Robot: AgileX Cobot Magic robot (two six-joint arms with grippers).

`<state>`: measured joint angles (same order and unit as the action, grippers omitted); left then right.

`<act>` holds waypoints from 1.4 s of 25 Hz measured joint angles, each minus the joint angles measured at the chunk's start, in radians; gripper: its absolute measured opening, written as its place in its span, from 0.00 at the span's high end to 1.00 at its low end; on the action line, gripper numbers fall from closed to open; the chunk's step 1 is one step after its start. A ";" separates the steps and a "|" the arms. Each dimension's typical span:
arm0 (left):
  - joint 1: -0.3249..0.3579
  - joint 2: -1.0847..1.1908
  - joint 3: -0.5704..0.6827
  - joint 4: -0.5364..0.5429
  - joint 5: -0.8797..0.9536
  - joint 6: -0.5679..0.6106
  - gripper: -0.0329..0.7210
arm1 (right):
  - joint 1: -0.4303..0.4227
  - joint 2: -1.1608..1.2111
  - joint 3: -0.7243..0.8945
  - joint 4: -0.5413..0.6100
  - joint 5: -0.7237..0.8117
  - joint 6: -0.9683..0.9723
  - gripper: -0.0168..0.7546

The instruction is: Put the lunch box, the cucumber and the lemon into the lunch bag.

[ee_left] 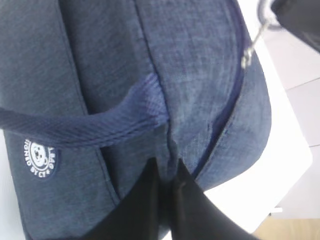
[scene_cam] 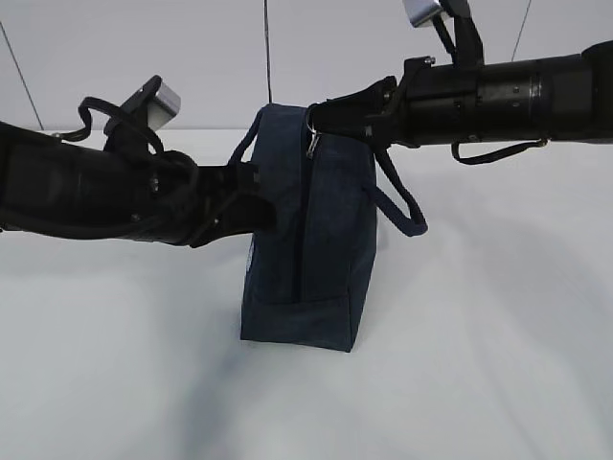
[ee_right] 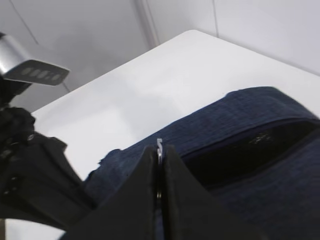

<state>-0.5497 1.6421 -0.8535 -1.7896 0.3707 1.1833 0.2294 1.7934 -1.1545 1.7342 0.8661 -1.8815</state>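
White table [scene_cam: 479, 383] bears lunch bag [scene_cam: 326, 249]; pale wall [scene_cam: 192, 57].

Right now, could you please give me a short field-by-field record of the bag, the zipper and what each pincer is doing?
bag: lunch bag, dark navy, standing upright on the white table
zipper: partly open, dark gap showing in the right wrist view
left pincer: shut, pinching the bag's fabric beside the handle
right pincer: shut on the silver ring pull
logo: white round logo on the bag's side
lunch box, cucumber, lemon: not visible
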 joint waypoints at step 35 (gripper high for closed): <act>0.002 -0.078 0.077 0.381 0.217 -0.215 0.96 | 0.002 0.163 -0.211 0.028 -0.157 -0.055 0.97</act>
<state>-0.5479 1.5637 -0.7763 -1.4082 0.5881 0.9686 0.2312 1.9565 -1.3652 1.7624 0.7087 -1.9364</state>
